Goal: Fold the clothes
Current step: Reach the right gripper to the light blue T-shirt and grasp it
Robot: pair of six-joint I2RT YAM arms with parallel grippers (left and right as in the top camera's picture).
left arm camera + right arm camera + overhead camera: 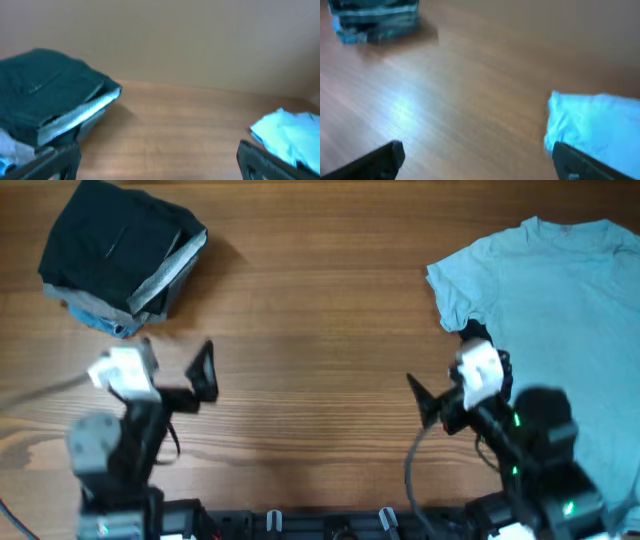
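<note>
With left claw (176, 358) and right claw (443, 366) both gaping wide and empty, the thin, limp pale blue T-shirt (565, 310) looks light and best pinched at its near sleeve (450, 288).

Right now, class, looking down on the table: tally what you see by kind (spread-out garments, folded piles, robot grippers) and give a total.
Spread-out garments: 1, the pale blue T-shirt
Folded piles: 1, the folded pile, black on top
Grippers: 2, the left gripper and the right gripper, both open
Total: 4
</note>
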